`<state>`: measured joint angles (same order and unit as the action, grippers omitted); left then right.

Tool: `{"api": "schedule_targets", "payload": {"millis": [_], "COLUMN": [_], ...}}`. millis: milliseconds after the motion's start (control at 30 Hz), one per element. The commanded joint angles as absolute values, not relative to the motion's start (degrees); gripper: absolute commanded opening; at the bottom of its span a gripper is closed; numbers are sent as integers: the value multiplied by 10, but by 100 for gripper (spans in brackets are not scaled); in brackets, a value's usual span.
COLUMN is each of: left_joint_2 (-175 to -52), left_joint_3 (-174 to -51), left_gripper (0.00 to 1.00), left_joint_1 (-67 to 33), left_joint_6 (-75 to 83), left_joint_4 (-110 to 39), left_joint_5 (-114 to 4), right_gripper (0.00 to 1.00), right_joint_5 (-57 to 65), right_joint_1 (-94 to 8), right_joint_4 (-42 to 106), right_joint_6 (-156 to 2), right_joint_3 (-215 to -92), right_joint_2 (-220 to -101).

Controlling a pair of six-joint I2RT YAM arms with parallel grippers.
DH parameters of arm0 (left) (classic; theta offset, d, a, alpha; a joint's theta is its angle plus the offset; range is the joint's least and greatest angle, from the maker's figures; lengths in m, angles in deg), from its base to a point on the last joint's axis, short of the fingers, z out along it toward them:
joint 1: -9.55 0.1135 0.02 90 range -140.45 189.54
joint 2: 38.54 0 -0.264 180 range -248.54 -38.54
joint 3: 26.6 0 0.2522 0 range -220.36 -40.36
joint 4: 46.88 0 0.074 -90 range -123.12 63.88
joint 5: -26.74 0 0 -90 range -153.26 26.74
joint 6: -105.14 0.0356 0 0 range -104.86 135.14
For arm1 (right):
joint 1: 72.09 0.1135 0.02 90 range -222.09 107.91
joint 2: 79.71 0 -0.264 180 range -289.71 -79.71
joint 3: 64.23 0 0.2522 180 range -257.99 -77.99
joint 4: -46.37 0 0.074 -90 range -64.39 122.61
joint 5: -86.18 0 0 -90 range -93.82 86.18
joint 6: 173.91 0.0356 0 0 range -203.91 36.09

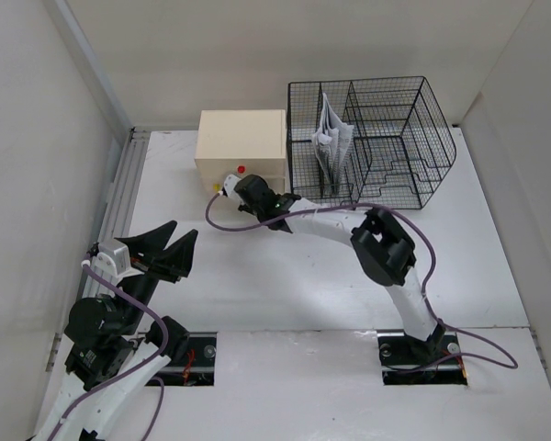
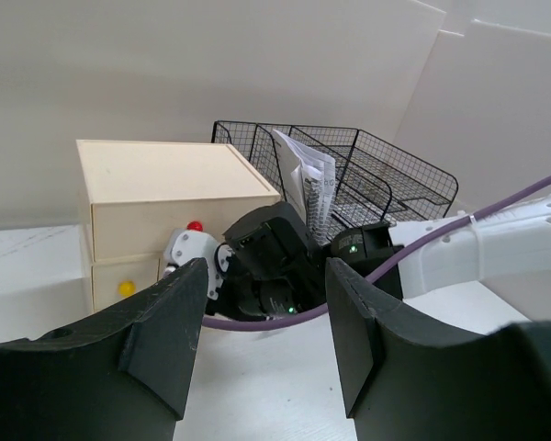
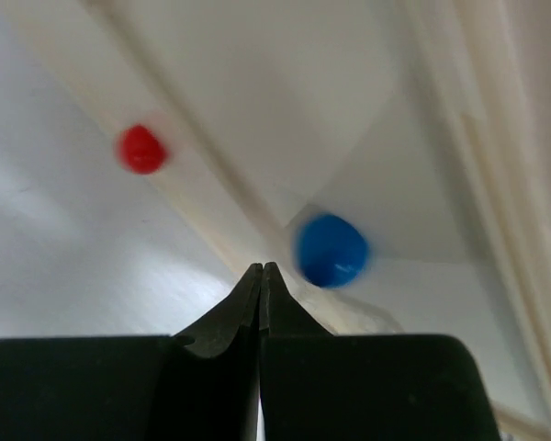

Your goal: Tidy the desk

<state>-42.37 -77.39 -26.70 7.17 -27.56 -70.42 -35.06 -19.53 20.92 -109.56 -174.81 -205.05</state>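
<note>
Desk: the white tabletop [image 1: 257, 285] spreads below both of your arms, walled in white, with a metal rail [image 1: 119, 193] along its left side.
Drawer box: a cream box [image 1: 241, 142] stands at the desk's far edge, left of centre, its front facing the arm bases. A red knob [image 2: 194, 225] and a yellow knob [image 2: 126, 288] show on that front.
Wire rack: the black mesh rack [image 1: 386, 138] stands just beside the box on its right, with folded papers [image 1: 332, 138] upright in its left compartment.
Right gripper: your right gripper [image 3: 260, 280] is clenched on nothing, tips pressed together, right up at the box front. A blue knob [image 3: 331, 250] sits just right of the tips in the wrist view; whether they touch it you cannot tell.
Left gripper: your left gripper [image 1: 176, 239] hovers half-spread and empty over the desk's near-left part, pointed toward the box and well apart from it.
Relation that counts: the box lies straight ahead of the right gripper, so the right arm is far nearer. Any drawer work likely falls to it, and it would have to spread its fingers first.
</note>
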Motion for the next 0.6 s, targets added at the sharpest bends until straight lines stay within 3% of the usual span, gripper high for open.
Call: {"api": "schedule_targets", "payload": {"millis": [0, 33, 67, 133, 167, 200, 233, 300, 367, 467, 567], "left_joint_2": [-425, -425, -425, -425, -430, -430, -430, -442, -456, -520, -573], "left_joint_3": [-774, -774, -774, -774, -774, -774, -774, -774, -774, -794, -824], "left_gripper": [51, 53, 57, 67, 83, 93, 100, 100, 100, 100, 100], "left_joint_1": [-265, -265, -265, -265, -265, -265, -265, -265, -265, -265, -265], "left_joint_6": [71, 71, 66, 66, 66, 58, 50, 42, 29, 23, 18], "left_joint_4": [-296, -296, -296, -296, -296, -296, -296, -296, -296, -296, -302], "left_joint_5": [-705, -710, -710, -716, -727, -734, -742, -772, -779, -779, -779], "right_gripper": [0, 2, 12, 36, 58, 90, 99, 99, 99, 99, 99], "right_joint_5": [-142, -31, 186, 316, 339, 332, 311, 184, 57, -145, -192], "right_joint_1": [-205, -211, -227, -233, -238, -238, -238, -244, -238, -238, -263], "right_joint_4": [72, 9, -50, -204, -235, -248, -230, -141, 48, 211, 266], "right_joint_6": [-1147, -1229, -1275, -1390, -1400, -1400, -1382, -1254, -1135, -1101, -1083], "right_joint_3": [-1808, -1847, -1859, -1900, -1914, -1923, -1923, -1869, -1743, -1607, -1558], "right_joint_2": [-2025, -2006, -1993, -1972, -1957, -1945, -1929, -1848, -1769, -1588, -1526]}}
